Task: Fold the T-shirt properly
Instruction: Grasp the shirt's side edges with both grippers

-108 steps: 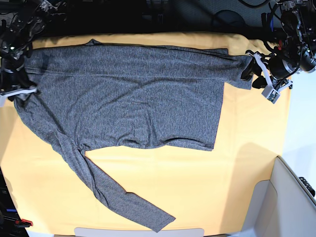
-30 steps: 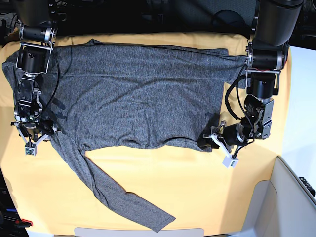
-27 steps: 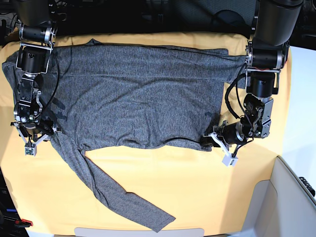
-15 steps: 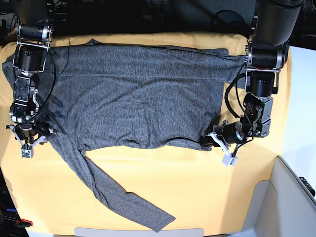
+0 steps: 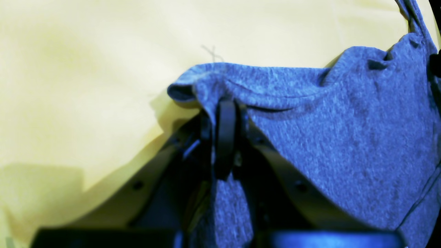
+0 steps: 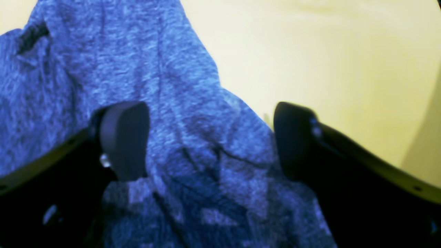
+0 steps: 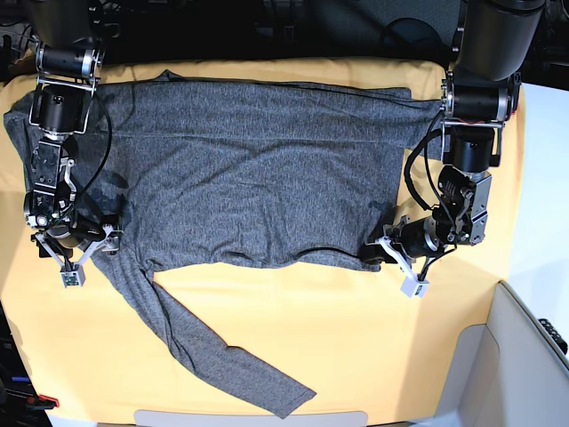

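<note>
Already the left gripper (image 5: 224, 137) pinches the heathered dark grey knit T-shirt (image 7: 258, 178); the right gripper (image 6: 210, 141), spread wide, should close before lifting.

A yellow-orange cloth (image 7: 356, 347) covered the desk, with a grey bin (image 7: 520, 356) at its corner and dark clutter (image 7: 293, 31) behind.

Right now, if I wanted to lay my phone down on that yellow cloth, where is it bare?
The widest bare stretch of yellow cloth lies in front of the T-shirt's lower hem, right of the trailing long sleeve. A narrow strip runs along the right edge, crowded by the left gripper. The left side is crowded by the right gripper.
</note>
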{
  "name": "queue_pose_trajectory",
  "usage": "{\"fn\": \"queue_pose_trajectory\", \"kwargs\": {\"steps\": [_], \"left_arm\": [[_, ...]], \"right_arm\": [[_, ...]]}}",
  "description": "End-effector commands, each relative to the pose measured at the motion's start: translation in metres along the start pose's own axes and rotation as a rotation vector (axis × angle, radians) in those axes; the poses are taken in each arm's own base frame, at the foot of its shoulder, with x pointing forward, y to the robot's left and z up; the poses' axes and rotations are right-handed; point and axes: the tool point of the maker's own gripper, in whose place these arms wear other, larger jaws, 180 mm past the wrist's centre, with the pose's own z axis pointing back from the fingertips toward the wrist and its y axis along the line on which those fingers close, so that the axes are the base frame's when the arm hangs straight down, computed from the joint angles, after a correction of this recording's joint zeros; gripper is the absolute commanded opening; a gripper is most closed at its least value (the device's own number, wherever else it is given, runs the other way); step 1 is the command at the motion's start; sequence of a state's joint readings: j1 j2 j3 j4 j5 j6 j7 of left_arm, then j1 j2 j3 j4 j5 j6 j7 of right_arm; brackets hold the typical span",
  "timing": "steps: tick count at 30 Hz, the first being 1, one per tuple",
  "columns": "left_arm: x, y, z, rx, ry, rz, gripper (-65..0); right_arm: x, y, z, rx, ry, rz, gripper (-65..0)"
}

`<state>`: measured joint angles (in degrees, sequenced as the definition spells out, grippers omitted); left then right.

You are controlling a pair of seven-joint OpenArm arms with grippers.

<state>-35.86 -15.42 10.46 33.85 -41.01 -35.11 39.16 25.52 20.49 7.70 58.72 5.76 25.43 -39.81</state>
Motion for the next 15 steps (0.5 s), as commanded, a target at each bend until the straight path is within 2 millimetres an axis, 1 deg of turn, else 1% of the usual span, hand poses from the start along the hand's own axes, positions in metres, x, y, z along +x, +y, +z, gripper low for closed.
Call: {"fn": "queue_pose_trajectory", "kwargs": {"steps": [1,5,7,9,11,13,14,15], "left_arm": [[0.012,0.000,0.004,0.006,-0.003,-0.027,-63.6],[0.012,0.000,0.004,0.006,-0.003,-0.027,-63.6],[0.012,0.000,0.004,0.006,-0.003,-0.027,-63.6],[0.012,0.000,0.004,0.006,-0.003,-0.027,-63.6],[0.011,0.000,0.003,0.006,-0.002,-0.026,-63.6],[0.011,0.000,0.003,0.006,-0.002,-0.026,-63.6],[0.011,0.000,0.003,0.006,-0.002,-0.026,-63.6],[0.010,0.000,0.003,0.006,0.000,-0.025,-63.6]], "right_arm": [[0.023,-0.012,0.006,-0.016,-0.060,0.008,-8.3],[0.019,-0.011,0.004,-0.011,-0.048,0.002,-8.3],[0.020,-0.014,0.002,-0.010,-0.043,-0.004,-8.3],[0.014,-0.017,-0.002,-0.004,-0.019,-0.016,-8.3],[0.016,-0.020,-0.006,-0.002,-0.026,-0.037,-8.3],[0.008,-0.036,-0.006,-0.011,-0.032,-0.102,-8.3],[0.008,-0.042,-0.006,-0.009,-0.041,-0.144,-8.3],[0.009,-0.044,-0.007,-0.002,-0.049,-0.174,-8.3]]}}
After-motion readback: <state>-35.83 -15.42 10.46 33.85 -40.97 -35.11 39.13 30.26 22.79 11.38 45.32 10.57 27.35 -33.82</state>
